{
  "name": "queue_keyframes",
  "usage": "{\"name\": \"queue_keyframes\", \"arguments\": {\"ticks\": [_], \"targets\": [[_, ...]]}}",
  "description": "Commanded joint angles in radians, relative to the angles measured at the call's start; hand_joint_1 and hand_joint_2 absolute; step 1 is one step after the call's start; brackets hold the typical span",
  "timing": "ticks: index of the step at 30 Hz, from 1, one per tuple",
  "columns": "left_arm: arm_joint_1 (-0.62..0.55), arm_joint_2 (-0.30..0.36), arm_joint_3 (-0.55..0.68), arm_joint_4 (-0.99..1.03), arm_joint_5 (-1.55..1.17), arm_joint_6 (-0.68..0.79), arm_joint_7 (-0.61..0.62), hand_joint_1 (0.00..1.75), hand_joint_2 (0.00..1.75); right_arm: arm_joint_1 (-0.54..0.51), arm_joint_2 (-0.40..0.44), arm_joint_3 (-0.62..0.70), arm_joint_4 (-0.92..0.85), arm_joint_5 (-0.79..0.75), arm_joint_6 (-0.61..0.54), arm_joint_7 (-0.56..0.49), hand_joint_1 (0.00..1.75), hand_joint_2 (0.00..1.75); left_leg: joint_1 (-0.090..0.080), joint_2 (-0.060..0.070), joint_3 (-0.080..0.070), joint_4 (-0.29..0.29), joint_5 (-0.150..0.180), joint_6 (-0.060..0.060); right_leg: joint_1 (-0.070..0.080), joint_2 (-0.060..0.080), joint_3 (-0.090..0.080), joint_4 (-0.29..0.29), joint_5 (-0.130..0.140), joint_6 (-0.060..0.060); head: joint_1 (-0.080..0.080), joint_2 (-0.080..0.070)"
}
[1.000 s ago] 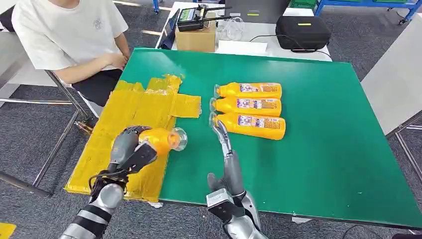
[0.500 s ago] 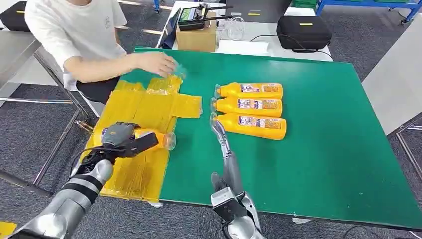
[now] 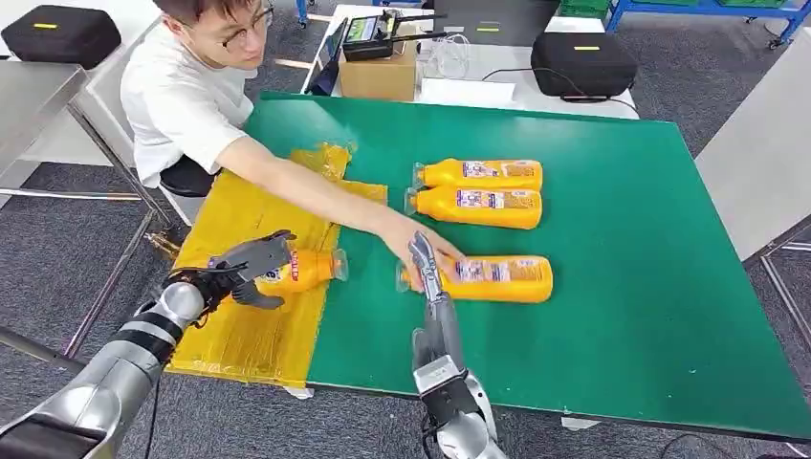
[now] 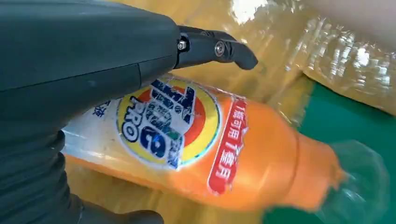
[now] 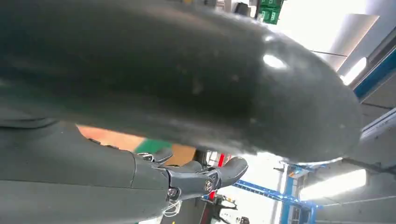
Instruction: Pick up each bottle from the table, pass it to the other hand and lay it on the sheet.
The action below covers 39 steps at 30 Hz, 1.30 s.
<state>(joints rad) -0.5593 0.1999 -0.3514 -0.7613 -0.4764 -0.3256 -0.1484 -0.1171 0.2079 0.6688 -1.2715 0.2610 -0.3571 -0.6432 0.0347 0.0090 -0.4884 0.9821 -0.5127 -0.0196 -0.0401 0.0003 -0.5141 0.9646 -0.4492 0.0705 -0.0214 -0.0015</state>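
At nine o'clock on the green tabletop (image 3: 612, 316) lies the yellow sheet (image 3: 249, 215), and one orange bottle (image 3: 304, 270) rests on its side near the sheet's inner edge, its clear cap poking toward the green. The left hand (image 3: 247, 268) hovers over that bottle with its fingers spread apart — in the left wrist view the thumb and a dark finger (image 4: 219, 46) arch above the label without clamping it, so I read the hand as open, having let go or about to. By that reading one bottle is delivered, though its cap end sits right at the sheet's border.

Toward the middle, a person's hand (image 3: 416, 239) reaches across from ten o'clock and rests on the nearest bottle (image 3: 493, 278), which lies apart from the others at about six o'clock of them. The right hand (image 3: 427, 263) appears at that bottle's cap end in the head view, fingers extended and holding nothing; how high it is held, and whether it touches the bottle, I cannot tell.

Further toward twelve o'clock, two more bottles (image 3: 478, 191) lie side by side, touching or nearly so, caps pointing at the sheet. So three bottles are left — each needs a pickup, a handover to the other hand and a laying on the sheet. Roughly a quarter of the job looks done.
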Motion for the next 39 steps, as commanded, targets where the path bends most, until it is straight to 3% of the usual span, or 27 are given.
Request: {"name": "queue_keyframes", "arguments": {"ticks": [1, 2, 5, 7, 10, 11, 17, 22, 24, 28, 32, 39], "targets": [[0.06, 0.024, 0.023, -0.097, 0.183, -0.045, -0.001, 0.0, 1.75, -0.04, -0.007, -0.013, 0.086, -0.015, -0.001, -0.013, 0.0, 0.0, 0.0, 0.001, 0.002, -0.002, 0.0, 0.003, 0.001, 0.001, 0.002, -0.002, 0.0, -0.003, 0.0, 0.0], [0.074, 0.019, 0.035, -0.126, 0.233, -0.037, -0.019, 0.0, 1.75, -0.04, -0.01, -0.012, 0.088, -0.005, -0.017, -0.012, 0.0, 0.0, 0.0, 0.001, 0.002, -0.001, 0.0, 0.002, 0.001, 0.001, 0.001, -0.002, 0.0, -0.003, 0.0, 0.0], [0.178, -0.026, 0.12, -0.339, 0.399, 0.088, -0.069, 0.0, 1.75, -0.067, -0.047, 0.021, 0.154, 0.204, -0.214, 0.027, 0.0, 0.0, 0.0, 0.002, 0.004, -0.003, 0.0, 0.003, 0.001, 0.002, 0.003, -0.004, 0.0, -0.004, 0.0, 0.0], [0.279, -0.118, 0.222, -0.548, 0.489, 0.243, -0.13, 0.0, 1.75, -0.072, -0.08, 0.003, 0.211, 0.336, -0.34, 0.081, 0.0, 0.0, 0.0, 0.0, 0.003, -0.003, 0.0, 0.004, 0.001, 0.0, 0.003, -0.005, 0.0, -0.004, 0.0, 0.0], [0.418, -0.21, 0.293, -0.82, 0.635, 0.342, -0.199, 0.0, 1.75, -0.062, -0.124, -0.044, 0.276, 0.598, -0.341, 0.25, 0.0, 0.0, 0.0, -0.002, 0.003, -0.004, -0.001, 0.005, 0.001, -0.002, 0.004, -0.007, 0.0, -0.003, 0.0, 0.0], [0.456, -0.225, 0.302, -0.887, 0.607, 0.395, -0.244, 0.0, 1.75, -0.053, -0.135, -0.048, 0.286, 0.648, -0.341, 0.288, 0.0, 1.75, 0.0, -0.001, 0.002, -0.002, -0.001, 0.003, 0.001, -0.001, 0.002, -0.004, 0.0, -0.002, 0.0, 0.0], [0.542, -0.273, 0.318, -1.008, 0.595, 0.479, -0.331, 0.0, 1.75, -0.014, -0.174, -0.083, 0.272, 0.79, -0.319, 0.418, 0.0, 1.75, 0.0, 0.001, 0.002, -0.003, -0.002, 0.004, 0.001, 0.0, 0.002, -0.006, 0.0, -0.004, 0.0, 0.0], [0.547, -0.273, 0.318, -1.013, 0.595, 0.479, -0.331, 0.0, 1.75, -0.013, -0.178, -0.084, 0.27, 0.788, -0.318, 0.416, 0.0, 1.75, 0.0, 0.001, -0.001, -0.001, -0.002, 0.002, 0.001, 0.0, -0.002, -0.004, 0.0, -0.002, 0.0, 0.0], [0.575, -0.295, 0.337, -1.059, 0.616, 0.48, -0.346, 0.0, 1.75, -0.013, -0.203, -0.096, 0.265, 0.893, -0.208, 0.55, 0.0, 1.75, 0.0, 0.0, 0.001, -0.002, -0.001, 0.004, 0.001, 0.0, 0.0, -0.005, 0.0, -0.004, 0.0, 0.0], [0.635, -0.303, 0.329, -1.135, 0.593, 0.464, -0.349, 0.0, 1.75, 0.004, -0.249, -0.138, 0.198, 1.0, -0.165, 0.641, 0.0, 1.75, 0.0, 0.001, 0.001, -0.002, -0.002, 0.003, 0.001, 0.001, 0.0, -0.004, 0.0, -0.003, 0.0, 0.0], [0.672, -0.316, 0.331, -1.16, 0.565, 0.468, -0.353, 0.0, 1.75, 0.023, -0.27, -0.167, 0.095, 1.096, -0.082, 0.72, 0.0, 1.75, -0.001, 0.001, 0.001, -0.002, -0.003, 0.004, 0.0, 0.001, 0.0, -0.004, -0.001, -0.004, 0.0, 0.0], [0.711, -0.313, 0.338, -1.183, 0.553, 0.452, -0.342, 0.0, 1.75, 0.071, -0.33, -0.177, -0.017, 1.173, -0.067, 0.777, 0.0, 1.75, -0.001, 0.0, 0.0, -0.002, -0.002, 0.003, 0.001, -0.001, -0.001, -0.004, -0.001, -0.004, 0.0, 0.0]]}}
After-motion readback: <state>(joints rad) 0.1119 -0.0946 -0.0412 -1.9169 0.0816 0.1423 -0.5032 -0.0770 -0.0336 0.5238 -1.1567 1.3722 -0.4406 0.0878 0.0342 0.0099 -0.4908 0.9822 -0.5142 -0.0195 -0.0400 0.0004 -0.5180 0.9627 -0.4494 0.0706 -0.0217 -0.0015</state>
